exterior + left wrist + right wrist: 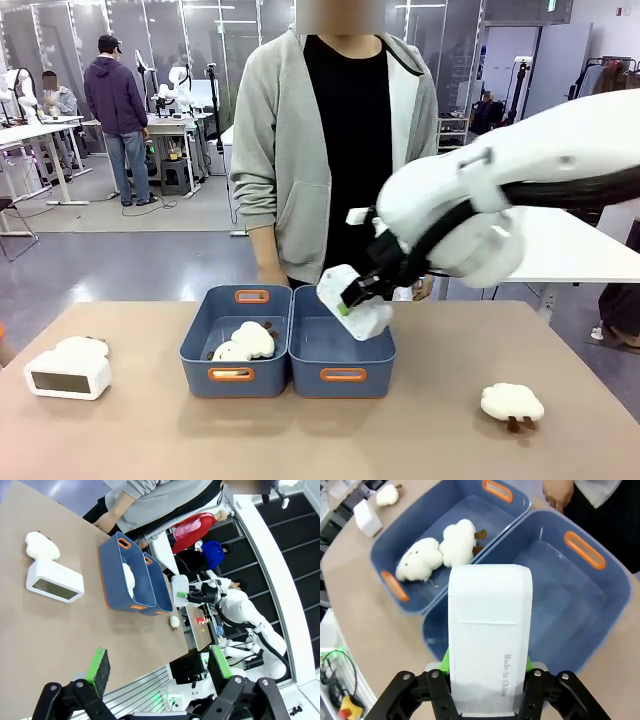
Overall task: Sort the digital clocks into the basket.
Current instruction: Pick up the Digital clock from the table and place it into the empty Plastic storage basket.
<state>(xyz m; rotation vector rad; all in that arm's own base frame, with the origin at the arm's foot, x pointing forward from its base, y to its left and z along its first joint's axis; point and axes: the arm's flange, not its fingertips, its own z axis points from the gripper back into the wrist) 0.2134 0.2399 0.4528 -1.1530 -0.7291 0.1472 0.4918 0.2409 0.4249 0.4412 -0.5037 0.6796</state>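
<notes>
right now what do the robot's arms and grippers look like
The right arm is a bulky, rounded white shell with a black cable running along it. The right gripper is black. The left gripper is black too, with jointed linkage fingers and round bolts. Both carry bright green pads.

Two fluffy white sheep plush toys with brown legs (245, 343) lie huddled together in the left-hand blue plastic bin with orange handle slots (200, 362), on the light brown desk (420, 440). A third sheep (511, 403) lies alone toward the desk's right end, and a fourth (82, 347) near its left end. A person in an open grey zip jacket over a black top (335, 150) stands at the far side.
</notes>
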